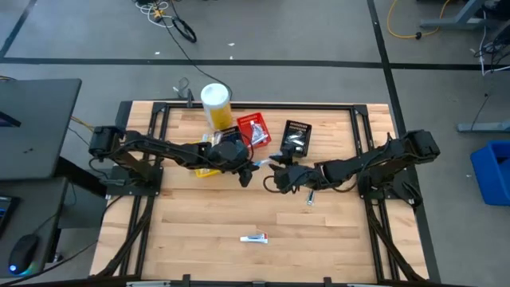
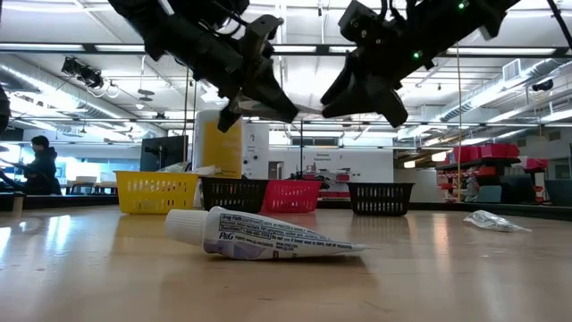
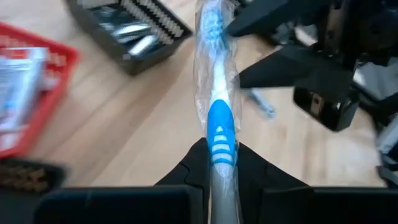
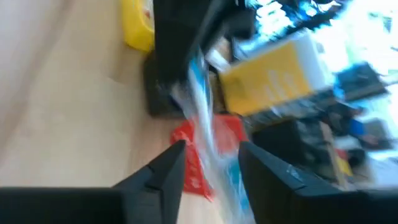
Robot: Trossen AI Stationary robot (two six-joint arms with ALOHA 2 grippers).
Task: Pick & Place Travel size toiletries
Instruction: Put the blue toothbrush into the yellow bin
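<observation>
A blue toothbrush in a clear wrapper [image 3: 219,93] hangs in the air over the table's middle, between my two grippers [image 1: 261,165]. My left gripper [image 3: 221,180] is shut on its handle end. My right gripper [image 4: 210,165] faces it from the table's right side and is open, one finger on either side of the wrapped brush [image 4: 202,124]. Whether they touch it I cannot tell. A white toothpaste tube [image 2: 268,237] lies flat on the table near its front edge [image 1: 255,238]. A small clear packet [image 2: 496,220] [image 1: 311,199] lies on the table below my right arm. My left gripper pinches the toothbrush's handle at its blue ribbed grip [image 3: 221,149] between its two fingers. The fingers come from the table's left, slanting a little downward, and lie along the brush. The brush sticks out ahead of them toward my right gripper, lifted clear of the table.
At the back stand a yellow canister with a white lid [image 1: 217,104], a red basket [image 1: 255,130] and a black basket [image 1: 297,137], both holding items. A yellow basket [image 1: 209,169] sits under my left arm. Bare wood lies toward the near edge.
</observation>
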